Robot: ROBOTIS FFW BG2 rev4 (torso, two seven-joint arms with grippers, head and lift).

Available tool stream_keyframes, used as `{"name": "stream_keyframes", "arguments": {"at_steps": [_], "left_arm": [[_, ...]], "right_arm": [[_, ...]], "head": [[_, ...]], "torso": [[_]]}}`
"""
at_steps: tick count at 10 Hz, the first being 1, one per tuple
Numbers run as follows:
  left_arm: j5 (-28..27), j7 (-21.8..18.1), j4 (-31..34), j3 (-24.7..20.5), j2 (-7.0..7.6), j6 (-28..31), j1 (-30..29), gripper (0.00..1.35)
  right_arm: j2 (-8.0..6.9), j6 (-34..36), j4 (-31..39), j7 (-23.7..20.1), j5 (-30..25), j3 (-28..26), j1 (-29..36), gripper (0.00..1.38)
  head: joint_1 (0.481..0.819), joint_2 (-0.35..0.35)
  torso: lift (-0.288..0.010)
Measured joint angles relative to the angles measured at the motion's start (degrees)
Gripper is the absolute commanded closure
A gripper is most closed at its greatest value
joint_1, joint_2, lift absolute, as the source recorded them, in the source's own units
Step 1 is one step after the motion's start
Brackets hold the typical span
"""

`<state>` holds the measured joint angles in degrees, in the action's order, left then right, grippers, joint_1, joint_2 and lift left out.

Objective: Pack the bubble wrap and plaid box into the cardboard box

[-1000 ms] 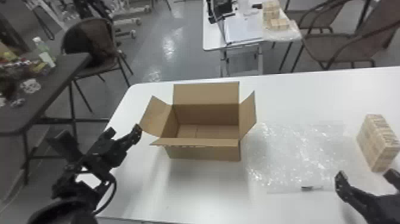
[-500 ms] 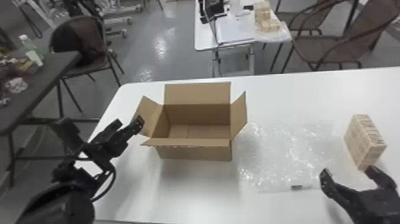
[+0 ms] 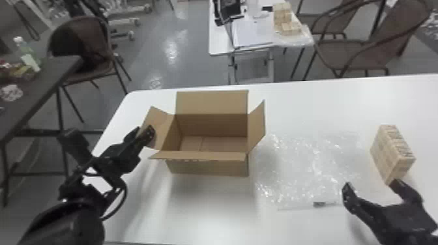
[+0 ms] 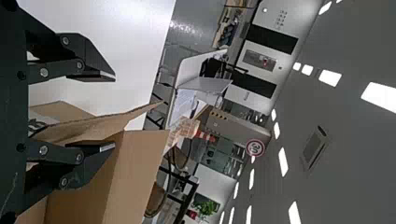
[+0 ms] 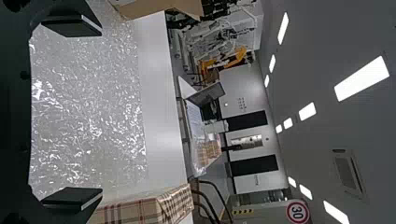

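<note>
Brown, matt and creased along its folds, the cardboard box [image 3: 208,167] stands with flaps splayed toward the tabletop's [image 3: 293,228] left edge. Nothing seems packed: the bubble wrap [image 3: 303,169], a clear, crinkled, glossy sheet, lies flat just beside it, and the plaid box [image 3: 391,153], an oblong block in beige checks, sits past the wrap toward the right edge. Both items are left to load. The left gripper [image 4: 114,112] is at the carton's left flap, jaws closing; the right gripper [image 3: 371,185], spread wide, is by the wrap's near right corner.
</note>
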<state>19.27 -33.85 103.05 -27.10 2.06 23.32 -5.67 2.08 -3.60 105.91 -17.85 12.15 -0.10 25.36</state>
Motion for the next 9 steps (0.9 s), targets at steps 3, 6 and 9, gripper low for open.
{"name": "stream_keyframes", "arguments": {"at_steps": [3, 6, 9], "left_arm": [[-0.7, 0.2, -1.0, 0.5, -0.77, -0.8, 0.6, 1.21], [-0.8, 0.4, -0.8, 0.6, -0.99, -1.9, 0.2, 1.21], [-0.7, 0.5, -0.4, 1.0, -1.69, -2.6, 0.0, 1.21]], "right_arm": [[0.02, 0.0, -0.4, -0.5, 0.4, 0.0, -0.2, 0.09], [0.03, 0.8, 0.1, -0.6, 0.7, 0.2, -0.6, 0.09], [0.03, 8.3, 3.8, -0.8, 1.8, 1.8, -1.7, 0.09]], "head": [[0.695, 0.201], [0.695, 0.203], [0.695, 0.221]], "torso": [[-0.159], [-0.159], [-0.159]]}}
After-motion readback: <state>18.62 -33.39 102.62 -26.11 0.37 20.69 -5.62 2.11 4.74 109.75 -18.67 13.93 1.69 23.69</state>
